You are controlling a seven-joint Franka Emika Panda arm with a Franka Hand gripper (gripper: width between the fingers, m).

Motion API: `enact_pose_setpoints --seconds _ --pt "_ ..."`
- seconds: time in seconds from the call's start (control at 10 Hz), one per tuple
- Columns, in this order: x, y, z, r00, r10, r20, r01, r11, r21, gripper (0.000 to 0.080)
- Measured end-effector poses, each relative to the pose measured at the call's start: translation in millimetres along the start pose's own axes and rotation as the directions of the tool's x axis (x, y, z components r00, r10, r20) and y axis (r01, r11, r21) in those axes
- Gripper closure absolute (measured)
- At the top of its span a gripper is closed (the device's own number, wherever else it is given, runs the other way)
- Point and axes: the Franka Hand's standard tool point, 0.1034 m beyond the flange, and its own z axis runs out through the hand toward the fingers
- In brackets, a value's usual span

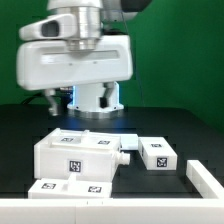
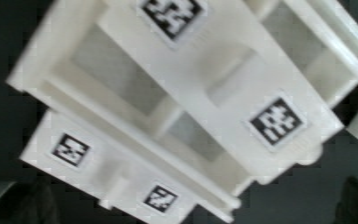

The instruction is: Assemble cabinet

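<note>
I am hovering the hand (image 1: 58,100) with the cabinet box (image 1: 75,155) lying below it and a small block (image 1: 158,154) farther off, and the hand is spread.

A: White parts, state?
B: Compartmented box (image 1: 78,155) rests flat on the table. Tags on top and front face. Wrist view shows its open compartments.
A: Others?
B: Flat panel (image 1: 68,188) at the box's 6 o'clock, just beside it, two tags up. Small block (image 1: 158,154) at 3 o'clock, apart, tagged.
</note>
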Motion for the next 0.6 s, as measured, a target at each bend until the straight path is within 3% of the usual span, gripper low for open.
enact_pose_setpoints --seconds 0.3,0.4,0.6 --pt "1.1 -2.0 2.0 1.0 0.013 -0.001 -0.013 1.0 0.0 0.0002" --pt "1.5 0.9 4.8 0.993 0.119 -0.01 -0.119 0.993 -0.008 0.0002" --pt "3.7 -4.6 6.9 0.937 0.35 -0.011 -0.35 0.937 0.006 0.0002"
